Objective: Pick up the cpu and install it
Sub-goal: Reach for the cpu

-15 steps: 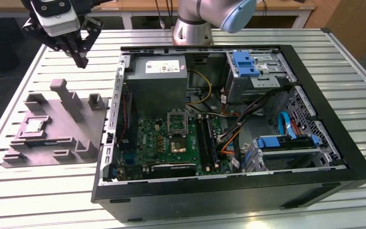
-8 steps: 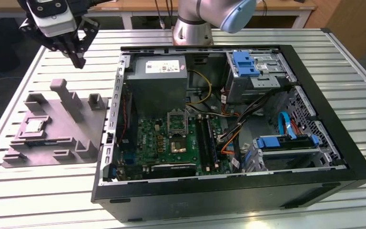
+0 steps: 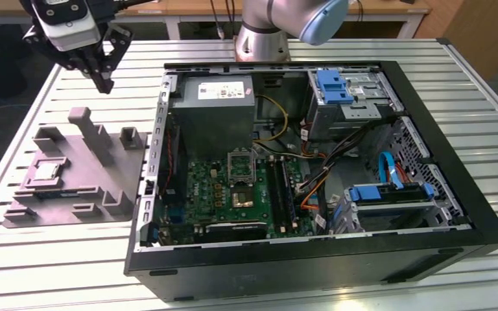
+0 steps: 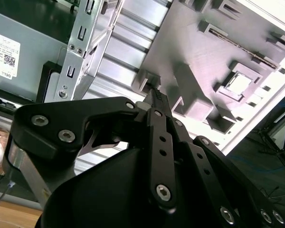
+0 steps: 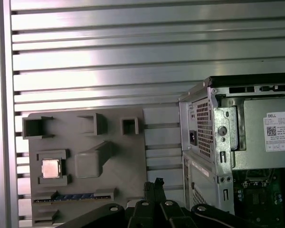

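Observation:
The cpu (image 3: 46,171) is a small silvery square lying flat in a recess of the grey fixture plate (image 3: 102,170), on the exterior view's left. Both wrist views show the cpu too (image 4: 238,83) (image 5: 51,168). My gripper (image 3: 104,85) hangs in the air above the table's back left, beyond the fixture and well above the cpu. Its black fingers are shut together with nothing between them, as both wrist views show (image 4: 153,93) (image 5: 155,184). The black-framed socket (image 3: 243,196) sits on the green motherboard inside the open computer case (image 3: 482,214).
The case holds a grey power supply (image 3: 218,103) with a white label, blue drive brackets (image 3: 333,86) and loose cables (image 3: 327,172). The fixture plate has upright grey posts (image 3: 80,120). The slatted metal table (image 3: 50,265) runs around both. The arm's base (image 3: 262,45) stands behind the case.

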`<action>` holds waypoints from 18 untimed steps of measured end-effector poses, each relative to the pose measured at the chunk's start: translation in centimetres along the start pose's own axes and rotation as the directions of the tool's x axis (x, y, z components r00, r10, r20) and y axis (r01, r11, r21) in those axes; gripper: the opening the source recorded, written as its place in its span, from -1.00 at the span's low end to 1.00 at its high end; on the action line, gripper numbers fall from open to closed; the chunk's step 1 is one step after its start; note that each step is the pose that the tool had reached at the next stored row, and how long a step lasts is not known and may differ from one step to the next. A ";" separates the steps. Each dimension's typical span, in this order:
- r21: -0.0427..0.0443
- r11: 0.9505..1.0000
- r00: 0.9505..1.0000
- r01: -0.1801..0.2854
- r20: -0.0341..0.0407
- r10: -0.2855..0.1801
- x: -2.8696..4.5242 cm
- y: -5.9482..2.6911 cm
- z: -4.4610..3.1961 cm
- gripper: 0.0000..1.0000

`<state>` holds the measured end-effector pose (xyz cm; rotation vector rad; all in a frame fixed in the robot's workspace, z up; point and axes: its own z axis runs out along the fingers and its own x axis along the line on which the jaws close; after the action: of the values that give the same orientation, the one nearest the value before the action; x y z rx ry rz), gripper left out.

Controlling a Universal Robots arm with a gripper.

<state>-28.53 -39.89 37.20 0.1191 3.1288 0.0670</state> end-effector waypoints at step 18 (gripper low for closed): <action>0.001 1.000 1.000 -0.001 -0.015 0.001 1.58 -0.13 0.23 -0.79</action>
<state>-30.12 -39.89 36.95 0.1203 3.1442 0.0665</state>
